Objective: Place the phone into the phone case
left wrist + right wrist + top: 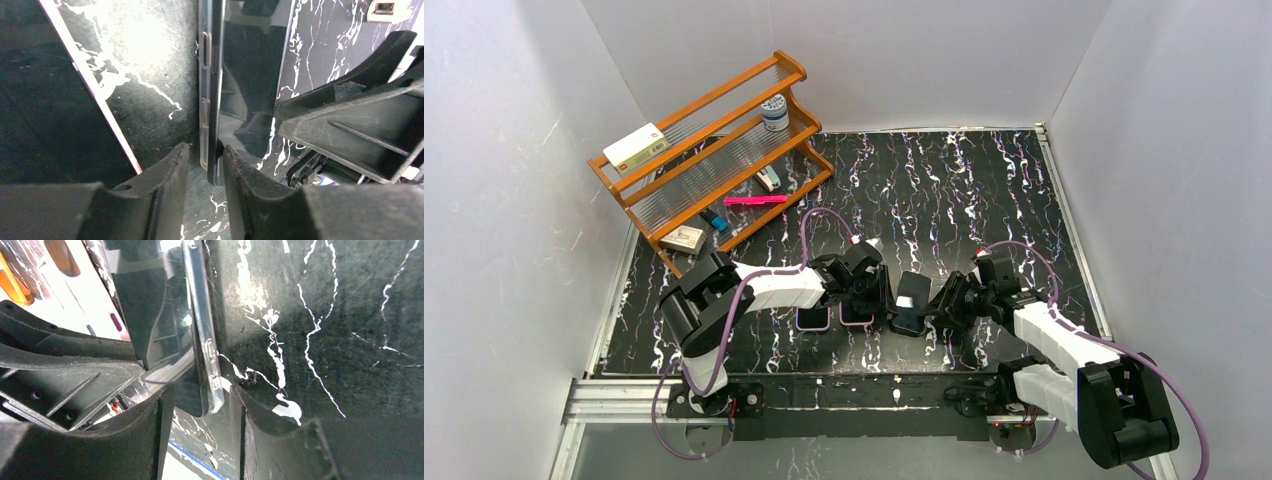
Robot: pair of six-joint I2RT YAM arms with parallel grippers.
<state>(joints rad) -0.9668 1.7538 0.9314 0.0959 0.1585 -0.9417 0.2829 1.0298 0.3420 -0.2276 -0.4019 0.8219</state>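
A black phone [910, 303] lies on the dark marbled table between both arms, with a clear phone case hugging its edge. In the left wrist view the clear case rim [204, 100] sits beside the black phone [250, 75]. My left gripper [205, 155] straddles that near corner: the right finger touches the phone and a small gap is left at the other finger. In the right wrist view the case rim [202, 330] and phone [155, 305] stand between the fingers of my right gripper [202, 400], with gaps on both sides. In the top view the left gripper [884, 298] and right gripper [938, 306] flank the phone.
Two more dark phone-like slabs, one with a pink edge and one with a bluish-lavender edge, lie just left of the phone; one shows in the left wrist view [60, 110]. A wooden rack [709, 150] with small items stands at the back left. White walls enclose the table.
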